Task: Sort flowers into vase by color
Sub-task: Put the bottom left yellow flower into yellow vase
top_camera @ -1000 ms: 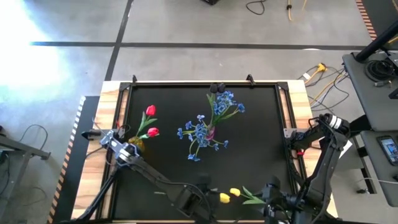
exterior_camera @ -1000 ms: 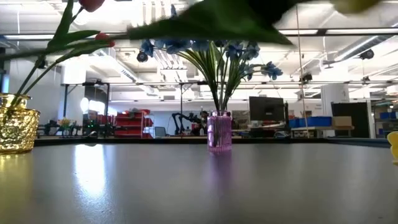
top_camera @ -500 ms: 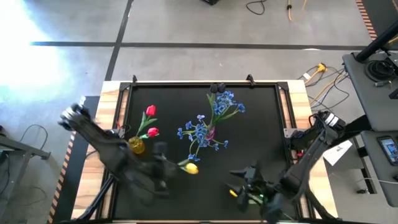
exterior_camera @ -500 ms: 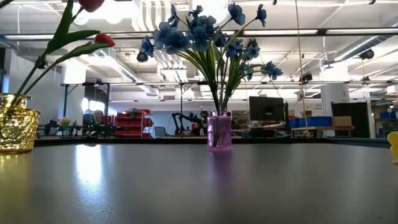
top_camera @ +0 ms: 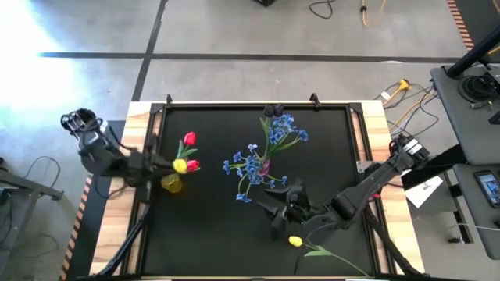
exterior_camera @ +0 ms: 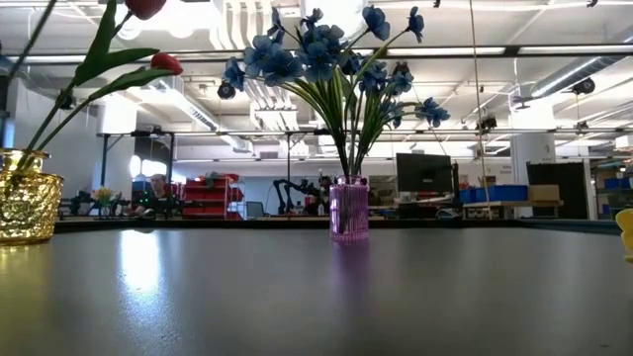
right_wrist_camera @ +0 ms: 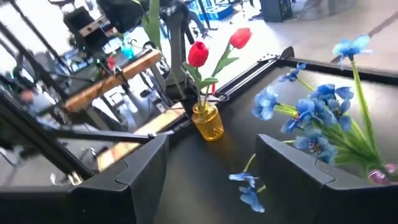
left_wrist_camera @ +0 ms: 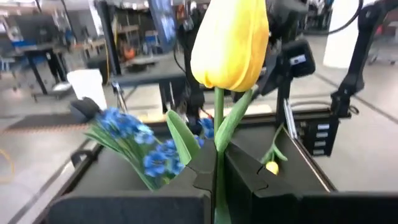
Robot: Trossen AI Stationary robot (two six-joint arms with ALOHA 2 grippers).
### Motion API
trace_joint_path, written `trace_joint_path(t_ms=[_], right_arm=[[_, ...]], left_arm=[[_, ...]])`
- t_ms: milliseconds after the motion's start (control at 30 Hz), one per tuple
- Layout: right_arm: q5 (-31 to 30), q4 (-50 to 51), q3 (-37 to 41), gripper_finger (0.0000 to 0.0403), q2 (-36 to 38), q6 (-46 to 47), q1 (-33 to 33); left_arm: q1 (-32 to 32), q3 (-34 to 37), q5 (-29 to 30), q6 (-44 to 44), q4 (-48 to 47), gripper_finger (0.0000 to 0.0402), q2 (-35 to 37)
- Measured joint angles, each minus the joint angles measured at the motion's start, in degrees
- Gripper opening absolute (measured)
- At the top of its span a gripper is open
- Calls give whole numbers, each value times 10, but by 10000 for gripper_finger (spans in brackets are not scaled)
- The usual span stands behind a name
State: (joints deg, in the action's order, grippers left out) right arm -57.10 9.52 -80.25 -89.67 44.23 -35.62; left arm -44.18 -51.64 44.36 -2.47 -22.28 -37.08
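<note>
The left hand (top_camera: 160, 164) hangs over the desk's (top_camera: 328, 156) left edge, right above the gold vase (top_camera: 171, 183), its fingers (left_wrist_camera: 249, 183) pinching the green stem of a yellow tulip (top_camera: 180, 165) just below the bloom. In the left wrist view that tulip (left_wrist_camera: 231, 42) stands upright, a closed, plump yellow head with two narrow leaves.

The gold vase, near the left edge, carries two red tulips (top_camera: 190, 152) leaning toward the desk's middle. The pink vase (exterior_camera: 348, 210), about mid-desk, holds a wide spray of blue flowers (top_camera: 262, 160).

The right hand (top_camera: 283, 204) floats low over the near-middle of the desk, fingers (right_wrist_camera: 298, 180) spread wide with nothing between them. Just beside it, toward the near edge, a second yellow tulip (top_camera: 295, 241) lies flat, its stem running toward the near right corner. Blue blooms from the pink vase hang over the desk between the two vases.

The far right part of the dark top lies open. In the low view the gold vase (exterior_camera: 25, 208) is cut by the frame edge, and only a sliver of yellow bloom shows at the opposite edge.
</note>
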Motion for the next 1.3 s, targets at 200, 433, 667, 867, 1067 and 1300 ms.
trace_joint_path(t_ms=[200, 433, 667, 867, 1067, 1300], right_arm=[[0, 0, 0, 233, 0, 3, 5], [1, 3, 0, 233, 7, -128, 29], [1, 1, 0, 233, 39, -213, 67], [5, 2, 0, 233, 61, -220, 72], [5, 2, 0, 233, 66, -210, 72], [7, 2, 0, 233, 51, -169, 71]], left_arm=[[0, 47, -9, 70, 49, 0, 109], [0, 126, -5, 121, 150, 0, 193], [0, 177, 1, 103, 148, 0, 258], [0, 201, -2, 98, 125, 0, 319], [0, 196, -4, 46, 29, 0, 371], [0, 201, -20, 14, 10, 0, 369]])
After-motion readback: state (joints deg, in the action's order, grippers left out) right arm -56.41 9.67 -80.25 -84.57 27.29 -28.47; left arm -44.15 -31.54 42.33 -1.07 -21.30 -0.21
